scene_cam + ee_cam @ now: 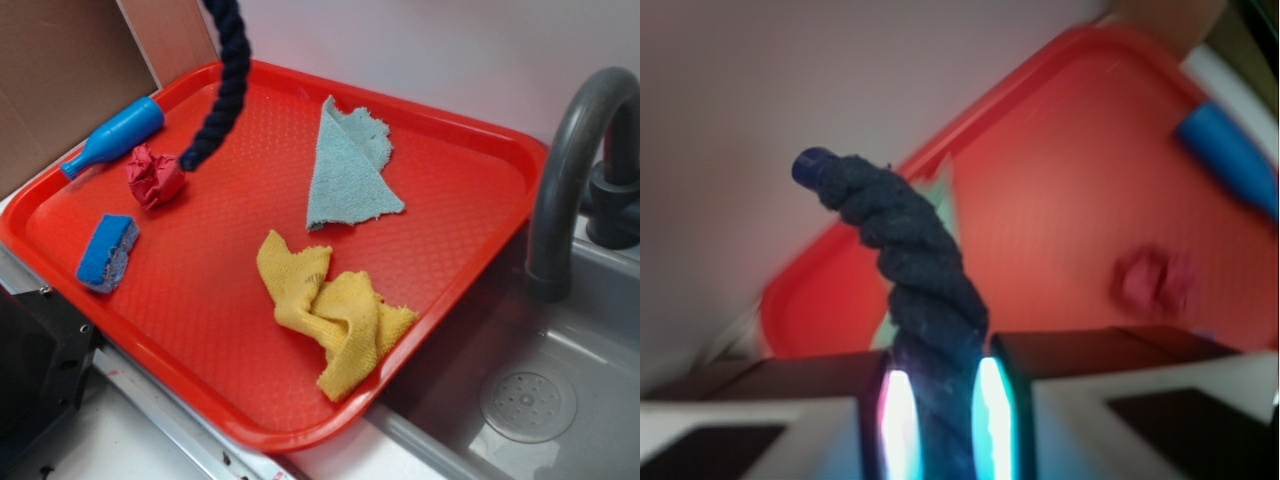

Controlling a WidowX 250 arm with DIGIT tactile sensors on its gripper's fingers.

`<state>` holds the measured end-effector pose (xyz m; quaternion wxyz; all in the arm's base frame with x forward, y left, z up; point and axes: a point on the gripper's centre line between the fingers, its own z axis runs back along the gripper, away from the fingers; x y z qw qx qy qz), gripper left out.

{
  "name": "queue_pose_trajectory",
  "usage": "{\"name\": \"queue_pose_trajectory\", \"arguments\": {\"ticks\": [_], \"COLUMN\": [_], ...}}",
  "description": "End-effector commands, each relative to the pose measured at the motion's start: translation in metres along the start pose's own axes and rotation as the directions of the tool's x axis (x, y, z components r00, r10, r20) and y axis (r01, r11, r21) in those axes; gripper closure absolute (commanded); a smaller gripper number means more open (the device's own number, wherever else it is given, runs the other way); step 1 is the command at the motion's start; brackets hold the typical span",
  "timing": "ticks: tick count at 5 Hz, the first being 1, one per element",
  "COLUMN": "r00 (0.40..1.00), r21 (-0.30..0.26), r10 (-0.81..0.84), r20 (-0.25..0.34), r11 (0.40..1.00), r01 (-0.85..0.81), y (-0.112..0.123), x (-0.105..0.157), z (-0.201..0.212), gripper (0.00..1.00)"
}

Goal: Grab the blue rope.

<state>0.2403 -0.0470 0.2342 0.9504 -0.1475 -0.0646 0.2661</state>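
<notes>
The blue rope (224,90) is dark navy and twisted. In the exterior view it hangs from the top edge of the picture, its free end dangling above the red tray (470,140) near the red crumpled cloth. The gripper itself is out of that view, above the frame. In the wrist view my gripper (938,410) is shut on the blue rope (925,290), which is pinched between the two fingers and sticks out beyond them with a blunt end.
On the tray lie a bright blue bottle (112,138), a red crumpled cloth (154,176), a blue sponge (107,251), a grey-blue cloth (348,165) and a yellow cloth (330,312). A grey faucet (575,160) and sink (530,400) stand to the right.
</notes>
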Motion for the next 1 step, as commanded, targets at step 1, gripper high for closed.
{"name": "queue_pose_trajectory", "arguments": {"ticks": [1], "r00": [0.981], "r21": [-0.051], "r10": [-0.191], "r20": [-0.044], "r11": [0.981], "r01": [0.189], "y": [0.0283], "x": [-0.0044], "z": [0.0455], "gripper": [1.00]}}
